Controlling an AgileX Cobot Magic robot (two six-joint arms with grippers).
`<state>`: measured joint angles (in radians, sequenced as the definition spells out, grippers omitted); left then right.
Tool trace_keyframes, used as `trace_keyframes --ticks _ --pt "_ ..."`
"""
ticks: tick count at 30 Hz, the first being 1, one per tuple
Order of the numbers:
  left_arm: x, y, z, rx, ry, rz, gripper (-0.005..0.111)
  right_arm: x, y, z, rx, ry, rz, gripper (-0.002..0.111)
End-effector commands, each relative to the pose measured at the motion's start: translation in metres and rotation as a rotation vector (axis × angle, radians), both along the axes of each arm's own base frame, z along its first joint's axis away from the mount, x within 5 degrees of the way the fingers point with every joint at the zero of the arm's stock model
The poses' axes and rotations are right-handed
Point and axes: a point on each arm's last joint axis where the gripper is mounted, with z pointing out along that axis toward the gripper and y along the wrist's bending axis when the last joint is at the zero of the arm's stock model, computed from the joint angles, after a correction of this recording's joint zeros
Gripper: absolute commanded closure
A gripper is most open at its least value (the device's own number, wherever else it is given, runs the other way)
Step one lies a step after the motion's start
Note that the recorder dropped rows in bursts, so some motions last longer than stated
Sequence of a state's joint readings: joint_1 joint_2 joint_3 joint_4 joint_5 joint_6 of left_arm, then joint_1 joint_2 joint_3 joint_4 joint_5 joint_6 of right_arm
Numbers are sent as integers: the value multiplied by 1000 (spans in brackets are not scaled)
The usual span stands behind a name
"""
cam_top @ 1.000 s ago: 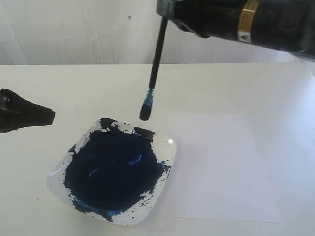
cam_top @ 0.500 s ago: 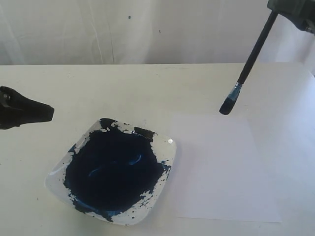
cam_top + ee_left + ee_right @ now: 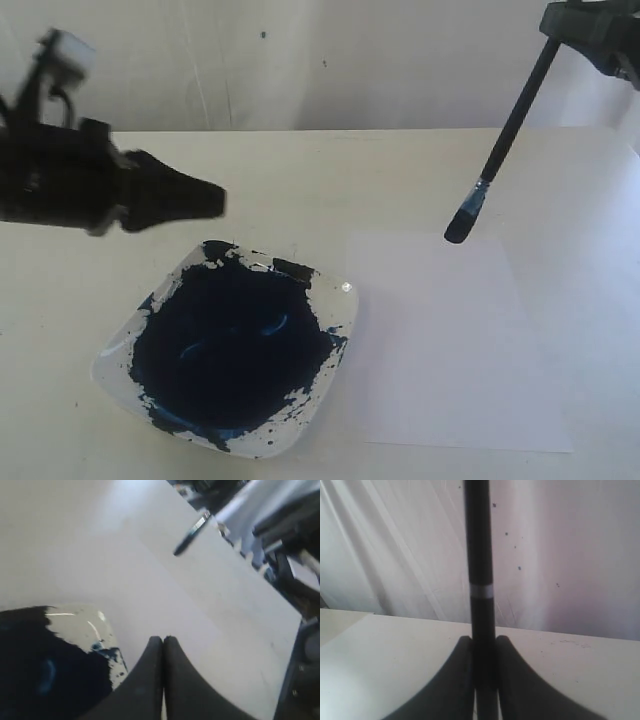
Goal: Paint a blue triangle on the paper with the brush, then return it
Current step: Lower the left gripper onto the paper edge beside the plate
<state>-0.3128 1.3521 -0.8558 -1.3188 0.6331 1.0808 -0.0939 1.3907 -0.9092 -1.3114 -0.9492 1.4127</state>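
**Obs.** Right gripper [image 3: 482, 645]: fingers closed narrow on the black handle of the brush [image 3: 505, 140]. The handle runs straight out between the two fingers, and the paint-loaded bristle tip [image 3: 457, 232] sits at its far end, well below them and tilted. The tip hangs over the far edge of the paper [image 3: 450, 340], and the exterior view suggests it is not touching. The paper is bare, with no blue triangle on it yet.

Left gripper [image 3: 163, 640]: fingers pressed together, nothing between them. The plate [image 3: 345, 300] with its dark paint pool [image 3: 230, 345] lies just below and ahead of those fingertips.

**Risks (judged):**
1. The grip is high on the handle, so there is a long lever from fingers to tip. Pressing on the paper could pivot or slide the handle between the fingers and make the strokes wander.
2. The tip looks heavily loaded. A drop could fall before the first stroke and blot the sheet.
3. The paper lies loose, with nothing seen holding it. The left fingers are well apart from it, so bristle drag may shift or wrinkle it.
4. First contact is near the sheet's far edge, so a stroke may run off onto the table [image 3: 300, 170].
5. The left fingertips are near the plate. If they come down they could nudge it or pick up paint.
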Motion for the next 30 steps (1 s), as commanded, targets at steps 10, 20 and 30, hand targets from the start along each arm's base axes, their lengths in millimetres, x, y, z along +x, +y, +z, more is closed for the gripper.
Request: trace_keyframes --ticks 10,20,30 --pt "-7 -139 -69 438 -34 -521 107 -1 -1 0 5 -3 7 108" --pt "-7 -166 -97 459 -160 -583 107 -1 -1 0 6 -5 2 108" --pt "-2 -169 -115 486 -174 -576 107 -1 -1 0 6 -5 2 108"
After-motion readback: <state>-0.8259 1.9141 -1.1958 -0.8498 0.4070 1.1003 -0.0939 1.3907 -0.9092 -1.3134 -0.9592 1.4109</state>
